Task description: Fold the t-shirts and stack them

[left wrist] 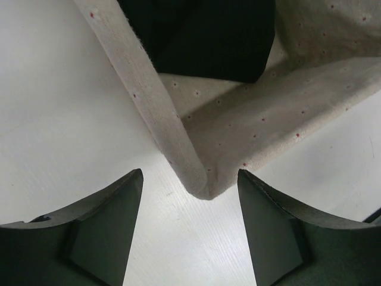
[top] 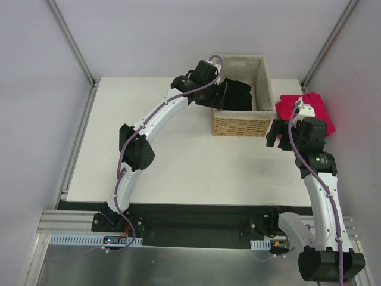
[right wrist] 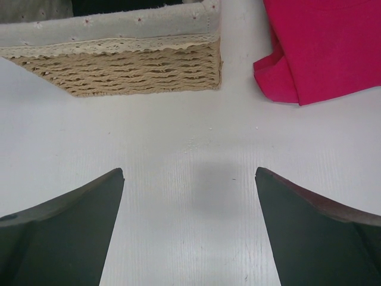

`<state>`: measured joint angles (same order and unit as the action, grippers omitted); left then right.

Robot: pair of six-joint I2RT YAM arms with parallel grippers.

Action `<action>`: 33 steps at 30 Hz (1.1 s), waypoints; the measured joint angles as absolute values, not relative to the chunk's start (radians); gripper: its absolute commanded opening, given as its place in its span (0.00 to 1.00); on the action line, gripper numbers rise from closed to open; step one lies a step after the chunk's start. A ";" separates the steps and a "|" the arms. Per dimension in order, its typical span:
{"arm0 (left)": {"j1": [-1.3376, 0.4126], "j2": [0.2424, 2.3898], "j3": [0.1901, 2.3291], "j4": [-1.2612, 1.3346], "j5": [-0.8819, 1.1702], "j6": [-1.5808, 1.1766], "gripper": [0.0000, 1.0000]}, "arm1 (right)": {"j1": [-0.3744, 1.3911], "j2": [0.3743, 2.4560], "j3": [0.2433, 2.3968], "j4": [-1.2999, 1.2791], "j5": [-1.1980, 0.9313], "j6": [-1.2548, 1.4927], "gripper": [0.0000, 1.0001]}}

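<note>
surroundings: wicker basket (top: 241, 126) with pale lining, far centre of tabletop (top: 178, 158), its walls around 1 shirt | shirts: black t-shirt (top: 239, 95) bunched inside basket; red t-shirt (top: 311, 109) folded on tabletop just right of basket | arms: left gripper (left wrist: 190, 174) above basket's left rim, jaws apart, empty; right gripper (right wrist: 189, 173) near red t-shirt, jaws wide, empty
</note>
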<state>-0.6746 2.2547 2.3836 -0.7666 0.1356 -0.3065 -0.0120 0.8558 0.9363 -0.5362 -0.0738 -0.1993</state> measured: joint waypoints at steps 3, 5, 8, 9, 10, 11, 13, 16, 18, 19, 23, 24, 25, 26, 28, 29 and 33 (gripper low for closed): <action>-0.675 2.255 2.384 -0.731 0.090 -0.306 0.61 | -0.012 0.859 0.936 -0.536 -0.087 -0.200 0.97; -0.675 2.255 2.384 -0.704 0.051 -0.305 0.60 | -0.012 0.858 0.936 -0.535 -0.094 -0.203 0.97; -0.674 2.255 2.384 -0.649 0.002 -0.304 0.59 | -0.012 0.857 0.936 -0.536 -0.098 -0.207 0.96; -0.674 2.256 2.384 -0.635 -0.009 -0.304 0.59 | -0.012 0.856 0.936 -0.536 -0.099 -0.210 0.97; -0.674 2.257 2.384 -0.624 -0.013 -0.304 0.59 | -0.012 0.855 0.936 -0.536 -0.099 -0.212 0.97; -0.674 2.258 2.384 -0.613 -0.015 -0.305 0.59 | -0.012 0.854 0.936 -0.536 -0.099 -0.214 0.97; -0.675 2.264 2.384 -0.597 -0.017 -0.306 0.58 | -0.012 0.853 0.936 -0.536 -0.101 -0.215 0.97; -0.675 2.274 2.370 -0.579 -0.017 -0.311 0.57 | -0.012 0.853 0.936 -0.535 -0.103 -0.218 0.97; -0.674 2.276 2.343 -0.579 -0.017 -0.321 0.57 | -0.011 0.853 0.936 -0.536 -0.105 -0.219 0.97; -0.674 2.278 2.333 -0.580 -0.017 -0.326 0.57 | -0.010 0.854 0.936 -0.535 -0.106 -0.220 0.97; -0.675 2.289 2.305 -0.580 -0.017 -0.331 0.48 | -0.010 0.864 0.936 -0.536 -0.113 -0.221 0.97; -0.674 2.289 2.295 -0.580 -0.017 -0.332 0.37 | -0.010 0.866 0.936 -0.536 -0.114 -0.221 0.97; -0.674 2.289 2.290 -0.580 -0.017 -0.334 0.32 | -0.010 0.868 0.936 -0.536 -0.115 -0.221 0.97; -0.674 2.289 2.283 -0.577 -0.016 -0.341 0.26 | -0.010 0.869 0.936 -0.536 -0.115 -0.221 0.97; -0.675 2.289 2.270 -0.562 -0.009 -0.350 0.08 | -0.010 0.869 0.936 -0.536 -0.117 -0.221 0.97; -0.675 2.289 2.260 -0.551 -0.009 -0.354 0.06 | -0.010 0.868 0.936 -0.536 -0.117 -0.221 0.97; -0.672 2.254 2.199 -0.522 -0.036 -0.398 0.00 | -0.010 0.868 0.936 -0.536 -0.118 -0.221 0.97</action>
<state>-0.6720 2.2536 2.1994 -0.5224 -0.0357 -0.3981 -0.0105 0.8684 0.9360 -0.5358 -0.1177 -0.2214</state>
